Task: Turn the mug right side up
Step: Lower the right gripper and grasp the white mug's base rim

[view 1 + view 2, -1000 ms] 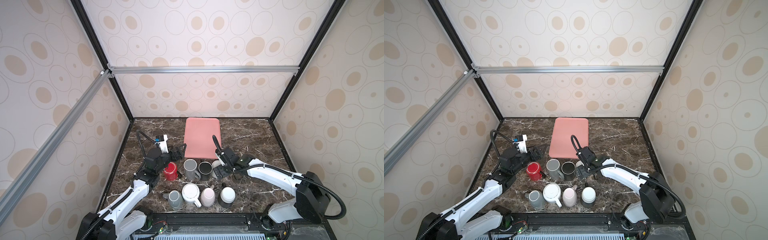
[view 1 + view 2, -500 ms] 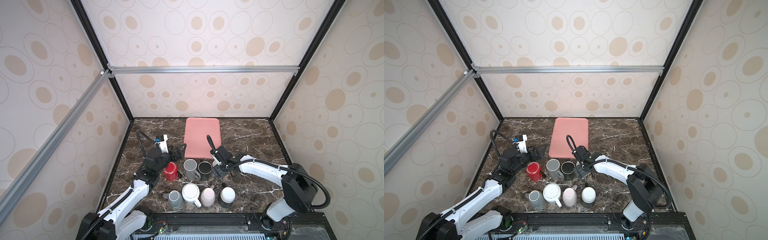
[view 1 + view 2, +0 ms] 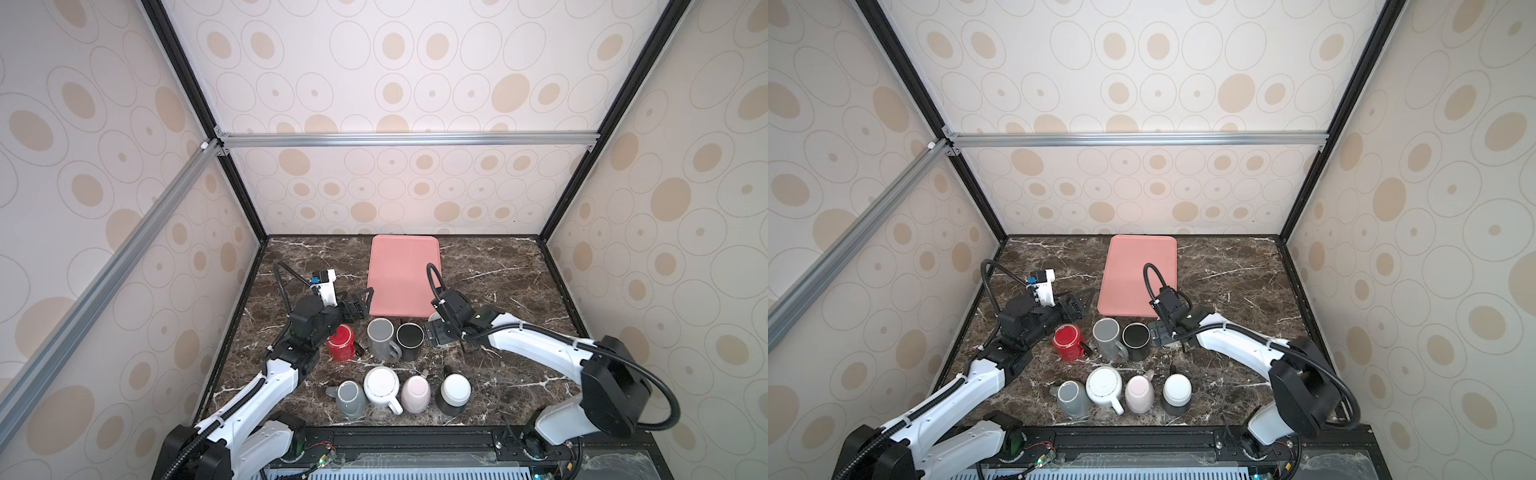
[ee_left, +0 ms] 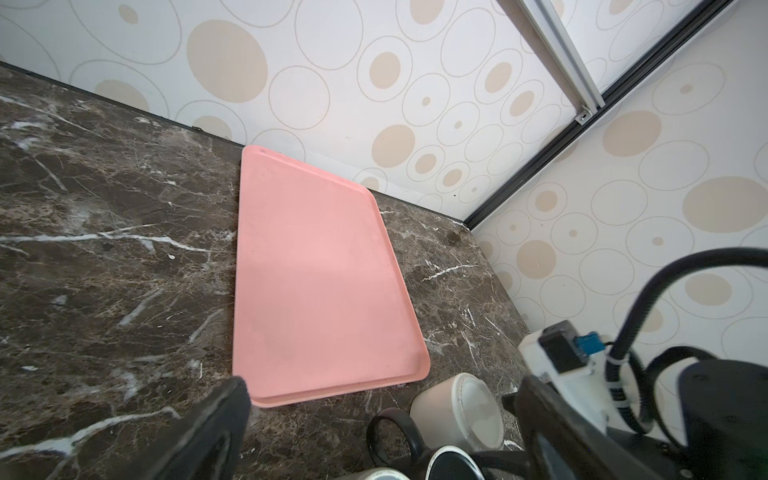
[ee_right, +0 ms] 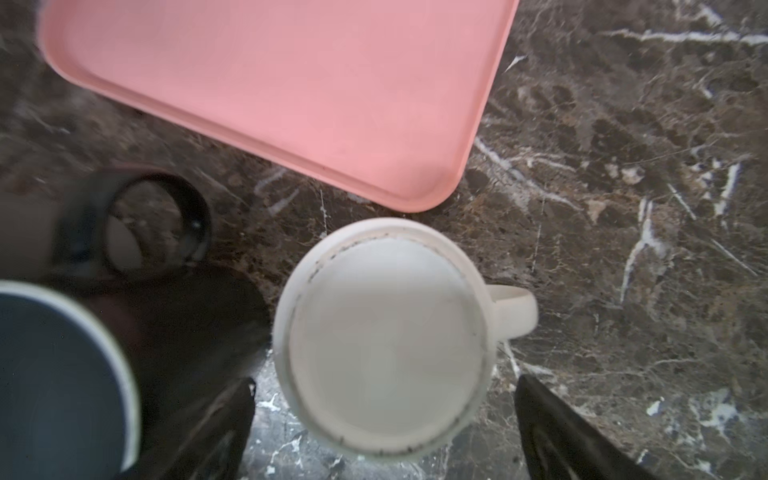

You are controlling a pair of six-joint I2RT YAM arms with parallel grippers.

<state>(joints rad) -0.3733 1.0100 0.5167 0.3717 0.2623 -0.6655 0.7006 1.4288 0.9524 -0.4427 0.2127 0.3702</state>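
The cream mug (image 5: 382, 336) is found base-up on the marble table (image 3: 498, 282), just off the near right corner of the pink tray (image 3: 403, 270) and beside the black mug (image 3: 410, 338). Its upturned base is seen as a flat matt disc w/ a raised ring flecked w/ dark specks. The wall is smooth and cylindrical, and a rounded loop handle (image 5: 513, 309) is turned away from the black mug. In both top views this mug is mostly covered by the right gripper (image 5: 386, 381). That gripper is spread as wide as it goes, w/ one dark finger (image 5: 224, 428) on ea. side of the mug. A gap is visible btwn ea. finger and the wall, so nothing is gripped. The left gripper (image 3: 357, 303) is likewise spread fully and is empty. It is positioned over the table near the tray's near left corner, just beyond the red mug (image 3: 341, 343). The tray is a flat rectangle w/ rounded corners and a low raised rim; its surface is smooth and bare. The table is dark brown stone w/ white veins. A tall grey mug (image 3: 380, 336) is set upright btwn the red and black mugs, touching the black one. The black mug is shown mouth-up w/ a pale rim. Nearer the front edge, a row is formed by a small grey mug (image 3: 349, 399), a white mug (image 3: 381, 388), a pink mug (image 3: 415, 392) and a white-and-black mug (image 3: 455, 392), all w/ rounded, glossy bodies.
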